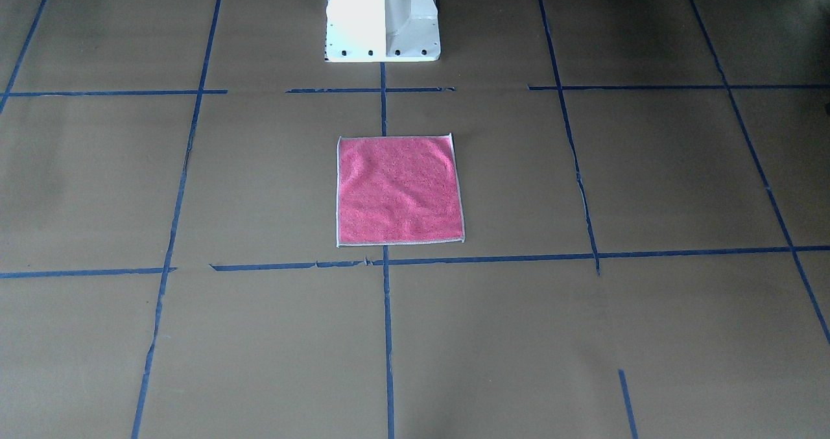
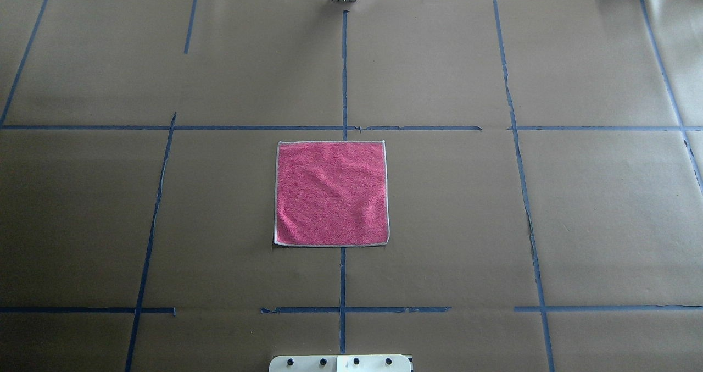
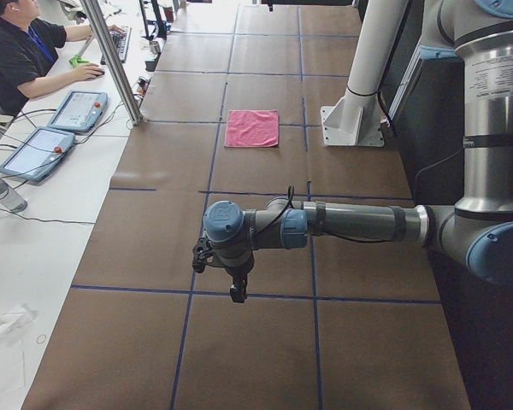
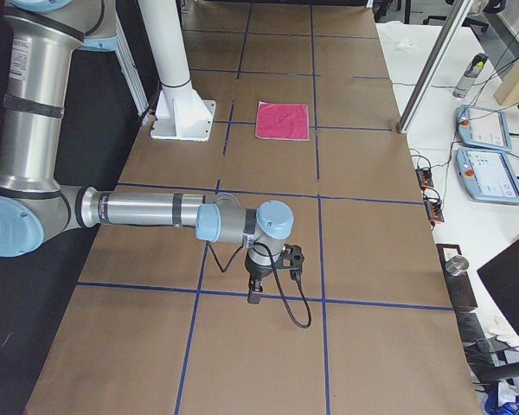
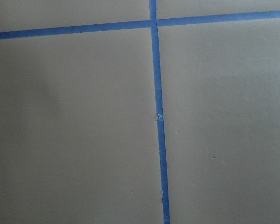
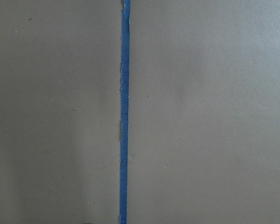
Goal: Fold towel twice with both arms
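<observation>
Towel [image 2: 332, 193] is seen flat, unfolded: first fold not begun. Left gripper [image 3: 237, 289] and right gripper [image 4: 254, 292] are held well apart from it; both are open. Towel corners likely must be reached next.

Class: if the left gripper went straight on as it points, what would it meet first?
Likely the brown paper tabletop, near crossing blue tape lines; the pink square towel lies elsewhere.

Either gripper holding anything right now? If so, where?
Nothing held. The pink square microfibre towel lies flat, apart from the left gripper and right gripper.
</observation>
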`<control>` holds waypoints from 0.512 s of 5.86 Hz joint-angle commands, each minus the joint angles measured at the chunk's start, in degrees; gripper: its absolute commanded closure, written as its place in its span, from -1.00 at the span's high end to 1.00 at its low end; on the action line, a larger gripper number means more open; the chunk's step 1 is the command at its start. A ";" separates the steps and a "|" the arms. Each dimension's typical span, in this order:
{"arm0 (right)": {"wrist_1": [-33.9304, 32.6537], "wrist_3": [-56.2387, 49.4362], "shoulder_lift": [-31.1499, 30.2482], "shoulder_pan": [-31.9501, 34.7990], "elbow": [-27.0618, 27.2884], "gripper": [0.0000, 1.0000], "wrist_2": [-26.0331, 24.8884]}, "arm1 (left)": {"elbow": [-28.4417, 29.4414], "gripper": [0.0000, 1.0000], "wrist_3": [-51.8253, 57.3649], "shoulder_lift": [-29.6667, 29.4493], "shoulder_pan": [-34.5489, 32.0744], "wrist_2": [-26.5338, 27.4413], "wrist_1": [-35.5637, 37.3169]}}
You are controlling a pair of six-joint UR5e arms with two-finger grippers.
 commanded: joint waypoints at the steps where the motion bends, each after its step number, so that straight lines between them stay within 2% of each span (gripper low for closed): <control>1: 0.09 -0.06 0.09 0.00 0.09 1.00 0.00 | 0.00 1.00 -0.06 -0.26 0.09 -0.17 -0.09; 2: 2.70 -0.15 0.09 0.00 -0.17 1.00 -0.09 | -1.22 1.00 0.12 -0.35 0.09 0.08 -0.09; 3: 10.55 0.02 0.17 0.00 0.09 1.00 0.00 | -3.58 1.00 0.03 -1.05 0.26 0.35 -1.65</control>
